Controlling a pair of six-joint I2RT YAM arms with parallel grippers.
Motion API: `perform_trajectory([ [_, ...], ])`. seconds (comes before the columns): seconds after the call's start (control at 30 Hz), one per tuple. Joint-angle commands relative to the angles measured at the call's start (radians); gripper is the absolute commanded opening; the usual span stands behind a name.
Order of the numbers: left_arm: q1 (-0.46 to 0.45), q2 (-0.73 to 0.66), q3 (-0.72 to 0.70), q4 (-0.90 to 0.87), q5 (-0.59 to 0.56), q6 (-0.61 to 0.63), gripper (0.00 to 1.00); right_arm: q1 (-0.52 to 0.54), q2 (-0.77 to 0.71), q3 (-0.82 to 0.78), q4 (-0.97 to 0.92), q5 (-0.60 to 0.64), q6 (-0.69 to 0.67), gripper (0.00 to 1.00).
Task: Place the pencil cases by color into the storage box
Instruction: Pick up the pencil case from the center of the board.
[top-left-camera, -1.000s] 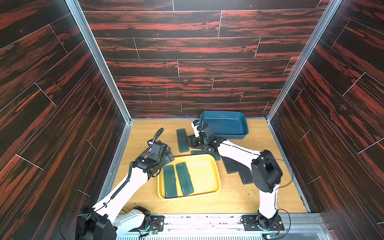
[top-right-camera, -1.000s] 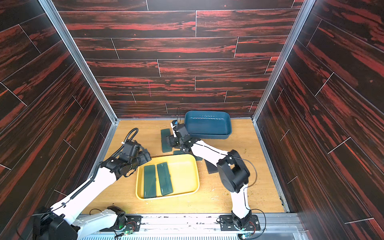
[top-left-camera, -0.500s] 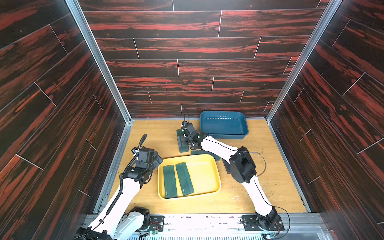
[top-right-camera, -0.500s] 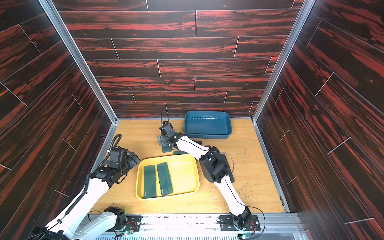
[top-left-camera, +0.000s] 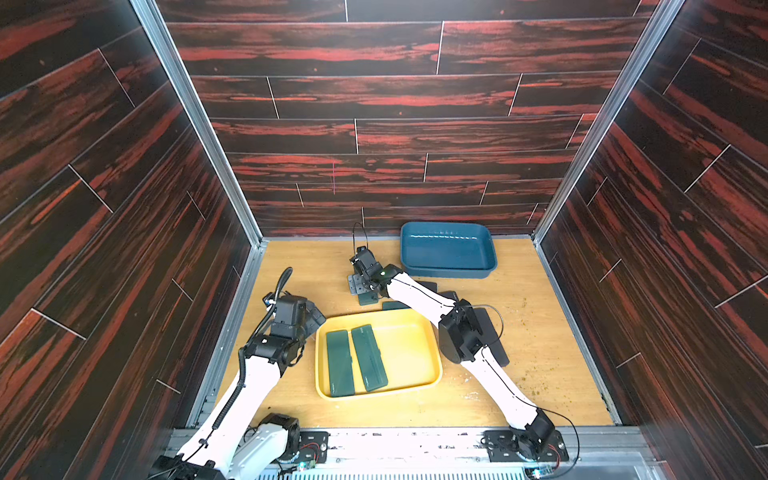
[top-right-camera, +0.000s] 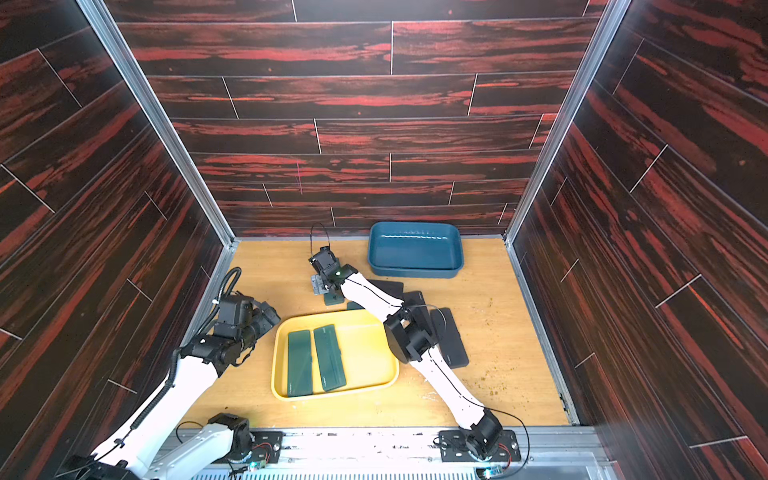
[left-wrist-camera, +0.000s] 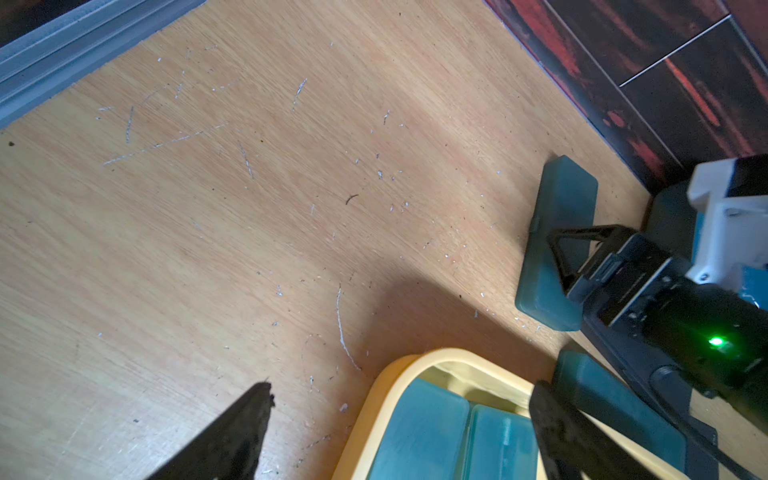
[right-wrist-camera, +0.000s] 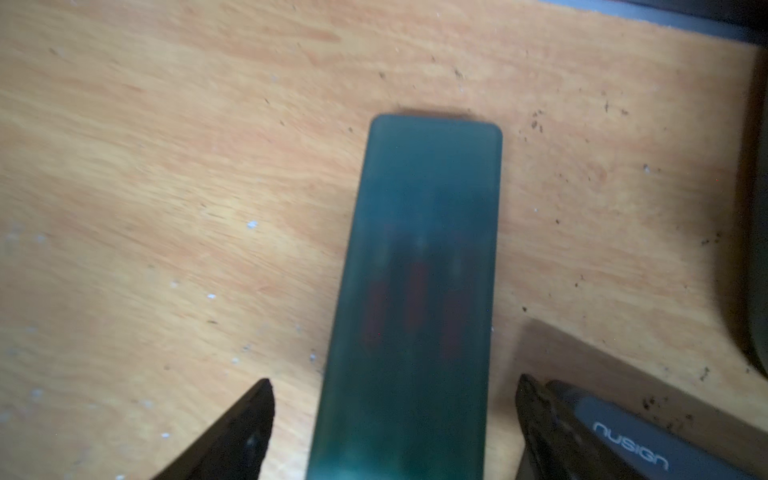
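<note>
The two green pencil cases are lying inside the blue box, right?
Not quite. The two green pencil cases are lying side by side inside the yellow box, not the blue box, which has nothing in it. Both top views show this.

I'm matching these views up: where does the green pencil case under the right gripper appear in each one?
In both top views: the green pencil case shows one end from under the right gripper, beyond the yellow tray.
Left wrist: under that gripper's finger, past the tray's corner.
Right wrist: between the open fingertips.
Shared landmark: the right gripper.
</note>
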Motion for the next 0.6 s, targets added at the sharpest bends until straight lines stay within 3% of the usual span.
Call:
perform_trajectory([
  [0.0, 0.006, 0.015, -0.016, 0.029, 0.011, 0.002, 0.98, -0.003, 0.053, 0.026, -0.025, 0.011, 0.005, 0.92],
  [0.57, 0.006, 0.087, 0.009, 0.061, 0.029, 0.004, 0.97, -0.02, 0.131, 0.067, -0.034, -0.039, 0.012, 0.9],
])
